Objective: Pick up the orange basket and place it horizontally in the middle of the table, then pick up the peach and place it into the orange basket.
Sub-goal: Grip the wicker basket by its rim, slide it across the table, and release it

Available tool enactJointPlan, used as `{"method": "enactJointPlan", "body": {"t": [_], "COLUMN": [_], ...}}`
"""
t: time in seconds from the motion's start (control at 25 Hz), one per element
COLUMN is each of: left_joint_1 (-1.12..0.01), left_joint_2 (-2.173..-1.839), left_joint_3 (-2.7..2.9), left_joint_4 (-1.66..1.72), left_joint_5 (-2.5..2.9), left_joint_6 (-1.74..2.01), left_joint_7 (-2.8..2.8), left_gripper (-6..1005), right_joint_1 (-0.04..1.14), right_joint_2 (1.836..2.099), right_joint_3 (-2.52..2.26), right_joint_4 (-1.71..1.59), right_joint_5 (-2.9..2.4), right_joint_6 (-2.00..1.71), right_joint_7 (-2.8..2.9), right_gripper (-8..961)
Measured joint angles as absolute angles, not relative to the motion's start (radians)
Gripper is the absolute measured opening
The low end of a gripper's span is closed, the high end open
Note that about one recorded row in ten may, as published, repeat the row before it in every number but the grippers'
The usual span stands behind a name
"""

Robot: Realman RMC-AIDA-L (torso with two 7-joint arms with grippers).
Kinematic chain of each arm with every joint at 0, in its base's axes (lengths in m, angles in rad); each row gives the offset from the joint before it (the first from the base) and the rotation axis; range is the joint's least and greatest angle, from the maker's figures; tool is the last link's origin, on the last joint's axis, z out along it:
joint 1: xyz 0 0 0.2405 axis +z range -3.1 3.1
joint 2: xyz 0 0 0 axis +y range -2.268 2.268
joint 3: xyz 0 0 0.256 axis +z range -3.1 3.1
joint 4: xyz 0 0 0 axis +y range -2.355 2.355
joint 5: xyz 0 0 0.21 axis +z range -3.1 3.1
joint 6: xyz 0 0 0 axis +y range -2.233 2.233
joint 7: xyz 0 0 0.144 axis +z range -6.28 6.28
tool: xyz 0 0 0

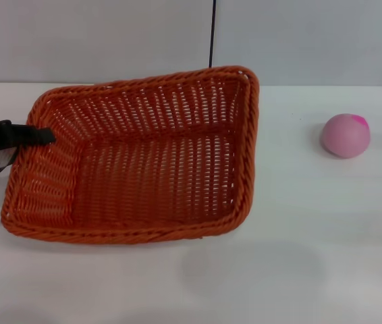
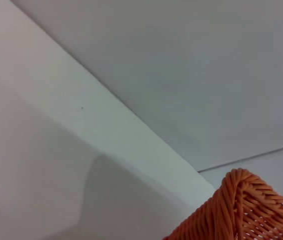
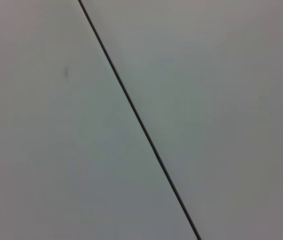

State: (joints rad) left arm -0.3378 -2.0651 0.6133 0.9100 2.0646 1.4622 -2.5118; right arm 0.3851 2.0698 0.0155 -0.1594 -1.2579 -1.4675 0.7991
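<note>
**A:** Left gripper [image 1: 42,135] status?

**B:** My fingers are at the orange basket [image 1: 144,155], on its short left wall, up near the braided rim. One dark finger [image 1: 32,136] lies across the weave, tip pointing into the basket. The other finger I can't see; the wall hides that side. It looks like I'm clamped on the wall, one finger inside and presumably one outside, with no visible gap between finger and wicker.

**A:** Basket pose?

**B:** It sits skewed on the table [image 1: 312,256], and its far-right corner is the point farthest from my fingers. Whether it's flat on the surface or lifted on my side, I can't tell. There's nothing inside it but bare weave.

**A:** What does your wrist cam show?

**B:** Only one rim corner of the basket [image 2: 241,205], then the white tabletop and the grey wall beyond. My own fingers are not in that view.

**A:** Peach?

**B:** The peach [image 1: 345,135] is on the table, well apart from my fingers, past the basket's far short wall on the right side. It's clear of the basket, not touching it, with its magenta patch facing up and right.

**A:** Right gripper?

**B:** It's not in the head view. Its wrist cam shows only a grey wall with a dark seam line [image 3: 136,115].
</note>
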Motion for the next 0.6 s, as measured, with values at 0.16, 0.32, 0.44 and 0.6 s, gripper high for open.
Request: {"method": "enactJointPlan", "body": {"t": [0.16, 0.32, 0.44, 0.6], "left_joint_1": [-0.325, -0.318, -0.310, -0.309], "left_joint_2": [-2.067, -2.067, -2.066, -2.065], "left_joint_3": [0.613, 0.614, 0.613, 0.616], "left_joint_4": [0.908, 0.903, 0.899, 0.898], "left_joint_5": [2.061, 2.059, 2.059, 2.059], "left_joint_6": [1.445, 1.440, 1.435, 1.441], "left_joint_7": [-2.512, -2.508, -2.505, -2.502], "left_gripper": [178, 178, 179, 180], "right_joint_1": [0.385, 0.385, 0.385, 0.385], "right_joint_2": [2.070, 2.070, 2.069, 2.069], "right_joint_3": [0.015, 0.015, 0.015, 0.015], "right_joint_4": [-0.159, -0.159, -0.158, -0.155], "right_joint_5": [-1.258, -1.258, -1.258, -1.259], "right_joint_6": [-1.466, -1.465, -1.460, -1.456], "right_joint_7": [0.799, 0.799, 0.799, 0.800], "right_gripper": [655, 654, 654, 654]}}
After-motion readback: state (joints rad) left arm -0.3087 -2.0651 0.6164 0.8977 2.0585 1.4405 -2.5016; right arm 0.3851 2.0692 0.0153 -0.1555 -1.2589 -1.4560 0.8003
